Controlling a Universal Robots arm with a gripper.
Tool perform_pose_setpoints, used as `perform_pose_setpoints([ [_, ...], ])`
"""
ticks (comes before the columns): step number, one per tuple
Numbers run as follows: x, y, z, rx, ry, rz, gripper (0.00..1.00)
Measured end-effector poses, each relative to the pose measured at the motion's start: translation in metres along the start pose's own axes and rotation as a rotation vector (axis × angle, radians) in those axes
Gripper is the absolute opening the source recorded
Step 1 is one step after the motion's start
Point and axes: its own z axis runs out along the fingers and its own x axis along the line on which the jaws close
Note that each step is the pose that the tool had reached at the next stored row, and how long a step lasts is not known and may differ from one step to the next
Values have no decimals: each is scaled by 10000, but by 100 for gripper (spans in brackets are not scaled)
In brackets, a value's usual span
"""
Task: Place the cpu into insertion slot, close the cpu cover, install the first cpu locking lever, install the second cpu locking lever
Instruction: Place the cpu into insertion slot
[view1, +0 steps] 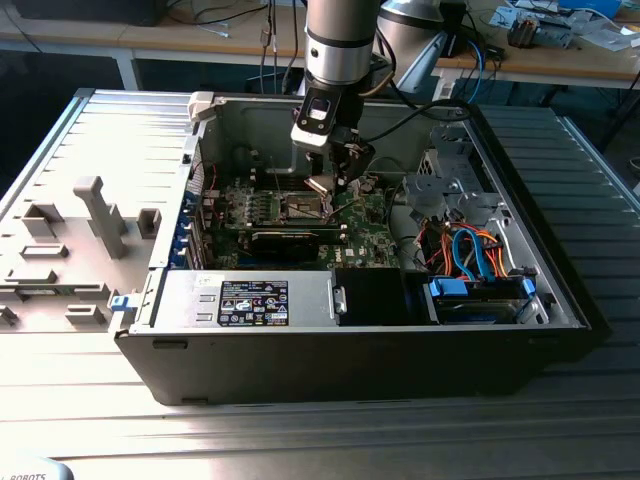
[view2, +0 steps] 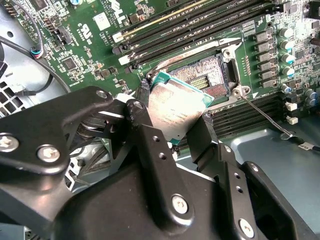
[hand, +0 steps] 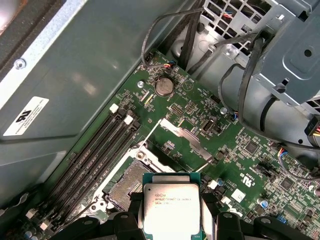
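Above the motherboard, exterior view: the gripper (view1: 335, 180) is hanging inside the open computer case (view1: 350, 365), carrying the cpu (view1: 320, 185). The insertion slot (view1: 303, 208) is lying just beneath it, a little toward the exterior view's left.
Second wrist view, grasp: two fingers (view2: 145, 130) are pinching the cpu (view2: 175, 107) by opposite edges. The chip is tilting, its far corner hovering over the insertion slot (view2: 210, 75), and it is not seated.
Second wrist view, lever: one wire locking lever (view2: 265, 117) is lying swung out beside the slot.
First wrist view, cover: the cpu cover (hand: 181, 136) seems to be standing raised just past the slot (hand: 125, 185), which is sitting between the chip and the memory slots (hand: 95, 150).
Axis: the chip being oblong, its long and short sides are needing alignment with the slot's.
Count: one cpu, one slot, one cover, and one lever clearly made out.
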Motion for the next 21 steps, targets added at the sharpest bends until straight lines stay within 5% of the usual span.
perform_pose_setpoints([
  [21,0,0,-2,-1,-4,212,54],
])
